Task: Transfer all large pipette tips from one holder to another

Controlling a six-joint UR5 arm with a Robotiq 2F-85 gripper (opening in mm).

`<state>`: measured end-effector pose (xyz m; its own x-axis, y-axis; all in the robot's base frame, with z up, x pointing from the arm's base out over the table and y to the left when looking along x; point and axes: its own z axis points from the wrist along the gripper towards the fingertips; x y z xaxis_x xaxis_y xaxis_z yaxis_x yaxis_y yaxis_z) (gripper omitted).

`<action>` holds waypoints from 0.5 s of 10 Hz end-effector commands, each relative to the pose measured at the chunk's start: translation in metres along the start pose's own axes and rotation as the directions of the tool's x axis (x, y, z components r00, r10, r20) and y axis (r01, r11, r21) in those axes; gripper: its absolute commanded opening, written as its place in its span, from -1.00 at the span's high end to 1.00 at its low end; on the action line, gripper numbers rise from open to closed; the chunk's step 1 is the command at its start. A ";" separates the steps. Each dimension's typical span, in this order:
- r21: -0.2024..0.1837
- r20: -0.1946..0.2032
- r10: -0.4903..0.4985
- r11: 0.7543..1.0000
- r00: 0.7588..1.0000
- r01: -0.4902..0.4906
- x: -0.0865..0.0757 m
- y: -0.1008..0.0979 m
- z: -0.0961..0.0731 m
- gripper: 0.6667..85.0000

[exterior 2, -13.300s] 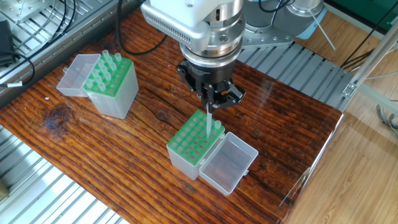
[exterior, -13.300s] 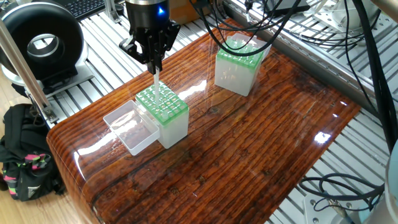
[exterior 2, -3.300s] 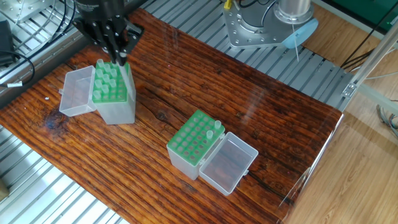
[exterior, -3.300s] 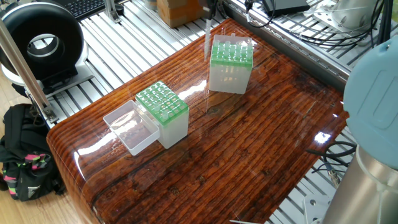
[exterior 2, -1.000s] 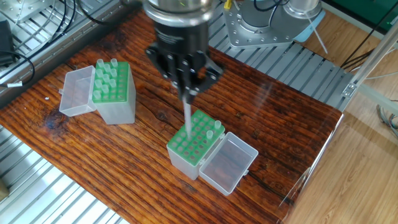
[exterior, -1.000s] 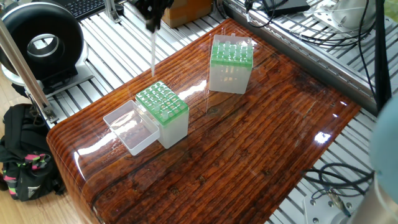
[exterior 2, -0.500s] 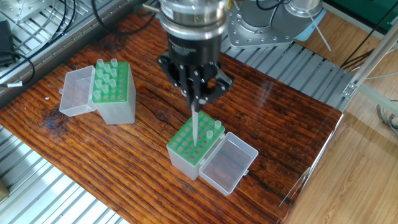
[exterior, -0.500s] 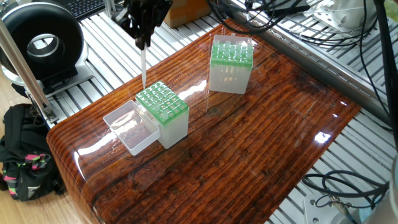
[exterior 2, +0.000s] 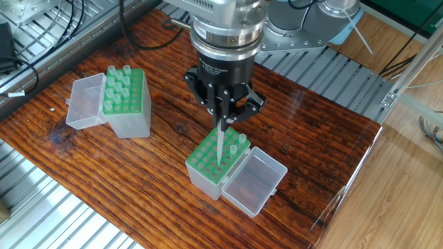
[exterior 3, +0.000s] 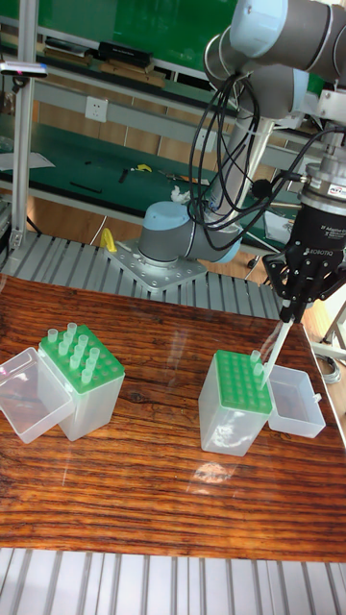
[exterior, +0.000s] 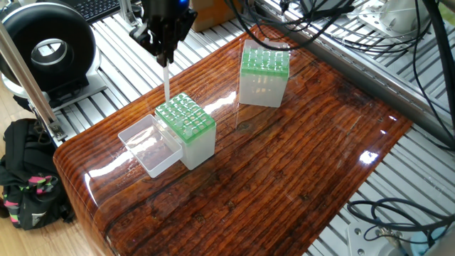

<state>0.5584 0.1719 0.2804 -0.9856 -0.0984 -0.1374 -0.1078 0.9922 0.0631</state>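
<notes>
My hand [exterior 2: 223, 124] hangs over the lidded holder [exterior 2: 201, 181] near the right end of the desk [exterior 2: 311, 138], its two fingers pinched shut on the wide top of one large pipette tip [exterior 2: 220, 145]. The tip's long axis runs close to upright, point down, and it ends just above the green grid, a row or so in from the two seated tips near the grid's far right corner. The open hole I want lies straight below the hand, so I judge the coming move to be a plain drop along the tip's own axis. The tall fixed view shows the held tip leaning slightly, which could catch the rim of a hole.

The other holder [exterior 2: 124, 93] stands well apart at the far left of the desk in the other fixed view, its clear lid swung open to the left. Its stock of tips stands upright in the green grid; I count about ten, though they overlap and the number may be off by one.

The tally: two holders, one tip in my hand, two tips seated in the near holder, and roughly ten waiting in the far one.
</notes>
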 end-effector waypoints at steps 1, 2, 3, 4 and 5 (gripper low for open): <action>-0.009 0.000 0.002 1.000 1.000 -0.002 0.005 0.004 0.004 0.99; -0.012 0.000 0.003 1.000 1.000 -0.003 0.005 0.005 0.005 0.99; -0.012 -0.002 0.001 1.000 1.000 -0.001 0.005 0.005 0.005 0.99; -0.011 -0.005 0.001 1.000 1.000 -0.001 0.007 0.005 0.005 0.99; -0.011 -0.006 0.001 1.000 1.000 -0.001 0.008 0.006 0.006 0.99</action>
<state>0.5535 0.1740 0.2746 -0.9860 -0.0990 -0.1342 -0.1081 0.9922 0.0620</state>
